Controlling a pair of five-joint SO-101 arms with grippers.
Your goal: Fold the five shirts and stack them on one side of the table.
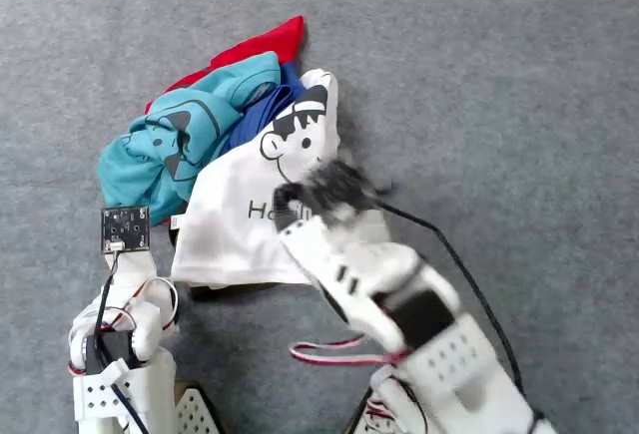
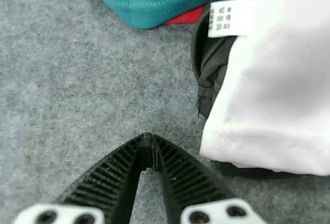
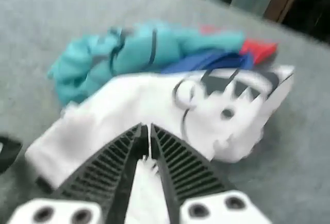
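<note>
Five crumpled shirts lie heaped on the grey table [image 1: 519,105], with both arms at the near edge of the pile.

The white shirt [image 1: 245,224] with a cartoon face lies on top, spread toward the arms. The teal shirt [image 1: 170,150] is bunched beside it, the blue shirt [image 1: 262,113] shows between the two, and the red shirt [image 1: 262,45] sticks out at the far side. A black shirt [image 2: 209,64] peeks from under the white one's hem, near a care label [image 2: 229,17]. The left gripper [image 2: 149,152] hangs just above bare table beside that hem, its fingers pressed together on nothing. The right gripper [image 3: 148,131] is over the white shirt, fingers clenched tip to tip. The blur may hide a pinch of cloth between them.
</note>
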